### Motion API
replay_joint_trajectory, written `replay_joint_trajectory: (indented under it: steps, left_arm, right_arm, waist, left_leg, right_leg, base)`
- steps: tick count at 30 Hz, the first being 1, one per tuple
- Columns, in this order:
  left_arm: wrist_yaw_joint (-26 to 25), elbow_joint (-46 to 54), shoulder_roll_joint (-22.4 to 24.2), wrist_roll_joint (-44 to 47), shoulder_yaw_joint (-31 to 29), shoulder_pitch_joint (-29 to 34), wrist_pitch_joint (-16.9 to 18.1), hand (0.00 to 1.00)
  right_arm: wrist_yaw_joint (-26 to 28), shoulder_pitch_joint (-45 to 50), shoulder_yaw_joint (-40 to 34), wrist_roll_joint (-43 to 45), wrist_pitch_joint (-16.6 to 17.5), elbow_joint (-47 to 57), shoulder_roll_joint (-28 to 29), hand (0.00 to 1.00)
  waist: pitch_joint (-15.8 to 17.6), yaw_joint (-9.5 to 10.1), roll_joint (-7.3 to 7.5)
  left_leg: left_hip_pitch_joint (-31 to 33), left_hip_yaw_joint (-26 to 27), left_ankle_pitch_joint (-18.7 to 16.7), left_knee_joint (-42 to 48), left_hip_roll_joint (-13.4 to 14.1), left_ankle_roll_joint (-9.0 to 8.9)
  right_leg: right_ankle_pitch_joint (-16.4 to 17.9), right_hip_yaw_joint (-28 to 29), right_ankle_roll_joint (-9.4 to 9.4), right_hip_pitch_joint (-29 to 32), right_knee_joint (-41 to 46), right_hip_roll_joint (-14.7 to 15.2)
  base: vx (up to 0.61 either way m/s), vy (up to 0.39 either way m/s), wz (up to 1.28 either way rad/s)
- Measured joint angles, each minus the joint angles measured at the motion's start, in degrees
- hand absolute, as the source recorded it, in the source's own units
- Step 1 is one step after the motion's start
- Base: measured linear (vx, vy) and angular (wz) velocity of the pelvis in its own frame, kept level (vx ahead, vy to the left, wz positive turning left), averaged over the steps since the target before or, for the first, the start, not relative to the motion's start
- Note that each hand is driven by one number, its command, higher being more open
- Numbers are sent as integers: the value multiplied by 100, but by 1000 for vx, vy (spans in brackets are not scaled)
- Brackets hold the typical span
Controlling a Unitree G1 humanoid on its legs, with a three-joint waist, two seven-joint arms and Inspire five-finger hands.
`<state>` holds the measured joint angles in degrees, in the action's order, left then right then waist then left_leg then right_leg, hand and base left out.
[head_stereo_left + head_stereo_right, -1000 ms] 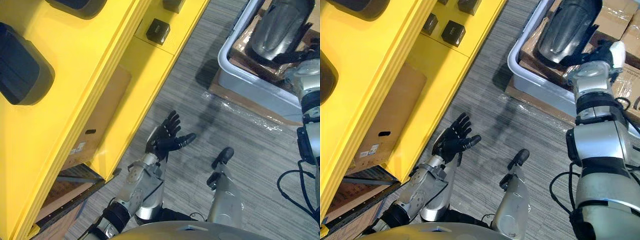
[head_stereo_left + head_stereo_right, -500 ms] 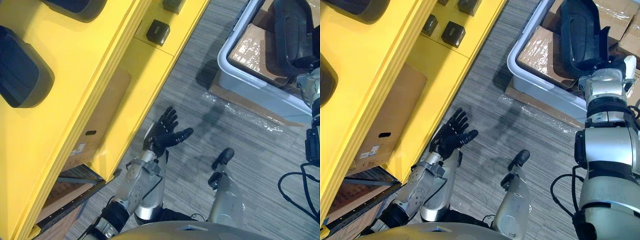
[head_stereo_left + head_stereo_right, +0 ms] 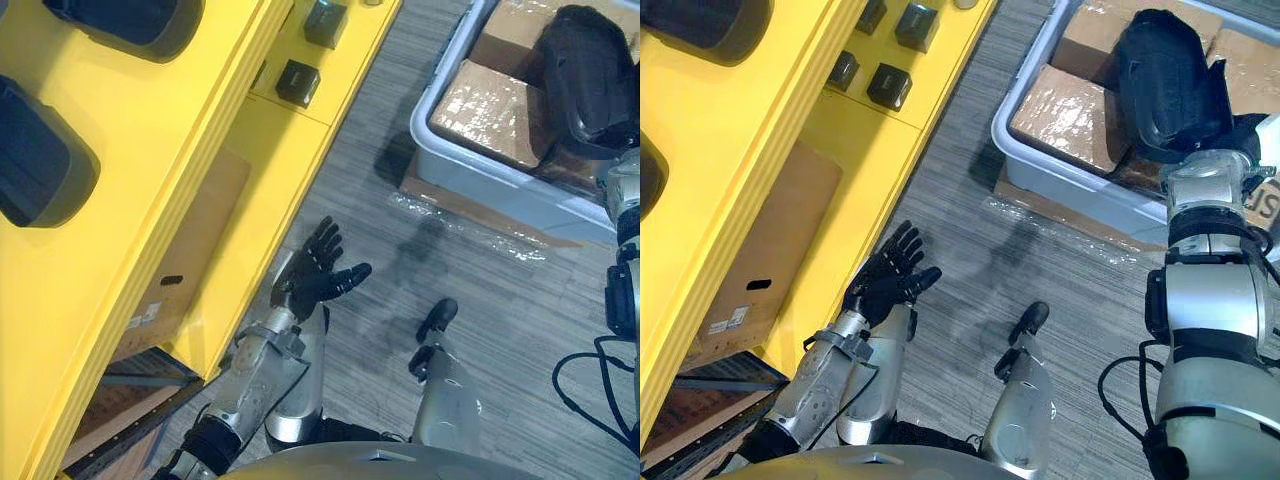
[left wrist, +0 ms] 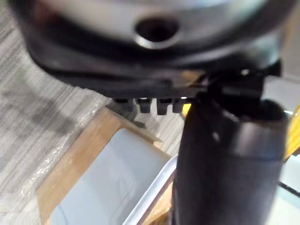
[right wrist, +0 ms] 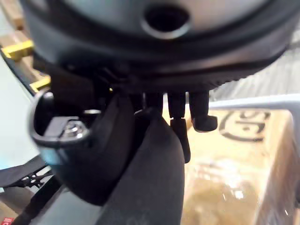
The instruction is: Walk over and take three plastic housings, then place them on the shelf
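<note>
A yellow shelf (image 3: 230, 130) fills the left of the frame. Two dark housings (image 3: 40, 160) lie on its top level at the upper left, small black boxes (image 3: 297, 82) sit on a lower ledge near the top centre, and a cardboard box (image 3: 180, 260) is tucked beneath. A grey bin (image 3: 480, 170) stands on the striped floor (image 3: 400, 260) at the upper right, packed with film-wrapped cartons (image 3: 490, 100). The plastic housing (image 3: 1165, 85) is a glossy black curved shell, held up above the cartons inside the bin at the upper right. The right hand (image 3: 1238, 135) grips its lower right edge, fingers (image 5: 180, 126) curled over the rim. The left hand (image 3: 310, 275) hangs at centre above the floor beside the shelf, fingers spread and holding nothing.
</note>
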<state>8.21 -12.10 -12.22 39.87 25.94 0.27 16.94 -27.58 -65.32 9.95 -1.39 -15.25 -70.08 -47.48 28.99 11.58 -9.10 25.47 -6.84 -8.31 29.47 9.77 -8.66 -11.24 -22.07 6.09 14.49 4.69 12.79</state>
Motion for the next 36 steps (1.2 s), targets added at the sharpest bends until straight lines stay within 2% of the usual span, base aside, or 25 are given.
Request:
replay_joint_trajectory:
  steps: [1,4,6,7,10,12,16,19,22,26,29,31,36]
  left_arm:
    - [0,166,-62,1,-11,-24,-113,100]
    - [53,366,-225,47,-55,-171,-379,100]
    - [200,388,-276,336,-161,-459,-817,100]
    - [227,388,-297,447,-170,-538,-924,100]
    - [326,367,-464,993,-203,-1080,-1566,100]
    - [322,227,-485,1201,-228,-1390,-1814,100]
    - [255,-81,-425,1886,-321,-2014,-2146,100]
    - [184,-448,-327,2339,-342,-2481,-2231,100]
    - [184,-533,-244,2981,-394,-2573,-2242,100]
    - [190,-561,-11,3682,-398,-2768,-2226,100]
    - [207,-568,117,4141,-421,-2830,-2187,100]
    - [205,-604,208,4151,-383,-2868,-2134,100]
    - [-2,-814,402,4152,-159,-2887,-1980,100]
  right_arm:
    - [-124,-1,101,-132,192,46,1,0]
    - [-333,9,206,-311,395,296,1,0]
    - [-541,185,213,-647,637,828,1,0]
    - [-581,236,217,-739,703,977,1,0]
    - [-733,520,281,-1321,1015,1876,69,0]
    - [-767,754,278,-1586,1138,2292,203,0]
    - [-778,1149,273,-2210,1395,2972,647,0]
    - [-779,1551,269,-2544,1556,3549,896,0]
    - [-779,1970,268,-2818,1792,3920,1187,0]
    - [-780,2445,242,-3119,2000,4220,1368,0]
    - [-780,2821,233,-3206,2200,4392,1761,0]
    - [-779,3003,251,-3240,2326,4418,1918,0]
    - [-778,3331,321,-3316,2369,4656,2093,0]
  waist:
    - [-2,-74,74]
    - [5,-190,229]
    - [-2,-298,401]
    - [-6,-337,434]
    - [-12,-552,717]
    - [-20,-601,828]
    - [-91,-792,1015]
    - [-145,-917,1109]
    - [-299,-1046,1240]
    - [-423,-1111,1260]
    - [-574,-1193,1254]
    - [-665,-1216,1237]
    - [-893,-1238,1105]
  left_leg:
    - [-37,29,2,-28,26,-3]
    - [-199,104,-1,-87,97,-22]
    - [-417,226,6,-205,153,-38]
    - [-457,244,3,-219,170,-46]
    - [-770,420,34,-422,253,-99]
    - [-1009,558,30,-523,321,-112]
    - [-1405,829,46,-763,383,-145]
    - [-1636,967,59,-909,389,-162]
    - [-1870,1125,65,-1095,400,-169]
    - [-2100,1253,68,-1222,400,-174]
    - [-2276,1369,69,-1351,394,-176]
    - [-2354,1424,72,-1394,393,-179]
    - [-2608,1487,75,-1542,384,-183]
  right_leg:
    - [-8,23,-7,-14,-13,-19]
    - [-49,79,-35,-133,-126,-90]
    - [-58,168,-42,-253,-206,-138]
    - [-55,192,-45,-276,-213,-154]
    - [-67,347,-68,-420,-326,-226]
    - [-104,436,-87,-545,-392,-286]
    - [-101,661,-92,-662,-404,-326]
    - [-102,730,-89,-793,-520,-340]
    - [-104,835,-86,-878,-604,-363]
    - [-105,915,-84,-971,-618,-368]
    - [-105,966,-83,-1067,-691,-367]
    - [-105,987,-82,-1118,-718,-369]
    - [-111,1005,-70,-1311,-800,-374]
  base:
    - [17,25,-16]
    - [13,12,-15]
    - [12,2,-22]
    - [11,1,-23]
    - [30,-3,-23]
    - [54,-1,-29]
    - [63,14,-28]
    - [43,27,-20]
    - [59,24,-18]
    - [86,35,-15]
    - [41,32,-11]
    - [36,30,-9]
    - [8,22,-3]
